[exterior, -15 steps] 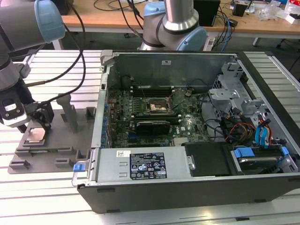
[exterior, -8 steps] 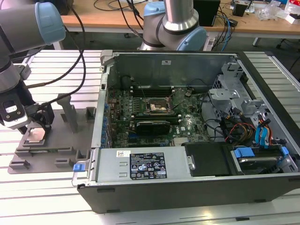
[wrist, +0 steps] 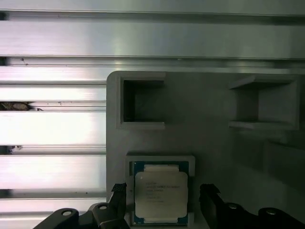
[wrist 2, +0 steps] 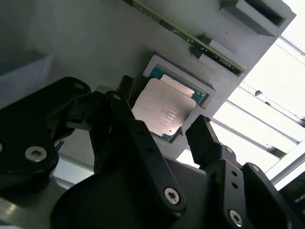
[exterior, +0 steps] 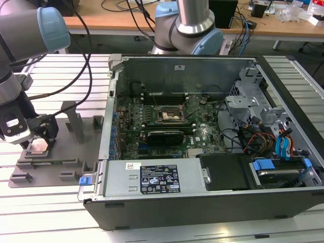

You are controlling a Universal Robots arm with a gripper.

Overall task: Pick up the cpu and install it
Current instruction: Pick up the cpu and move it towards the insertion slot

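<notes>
The cpu (exterior: 38, 147), a small square chip with a silvery top, lies flat in a pocket of the grey fixture tray (exterior: 61, 152) at the exterior view's left. My gripper (exterior: 41, 137) hangs low over it. In both wrist views the cpu (wrist 2: 164, 112) (wrist: 160, 195) sits between the two black fingers (wrist 2: 125, 90), one on each side with a gap to the chip. The gripper (wrist 2: 163, 104) (wrist: 163, 190) is open and holds nothing. The black-framed socket (exterior: 171, 115) sits on the motherboard inside the open computer case.
The open computer case (exterior: 202, 152) takes up the middle and right of the exterior view, with drive cages and cables at its right end. Upright posts (exterior: 75, 119) rise from the fixture tray (wrist: 209, 143). A second robot arm base (exterior: 190, 25) stands behind the case. The table is ribbed aluminium.
</notes>
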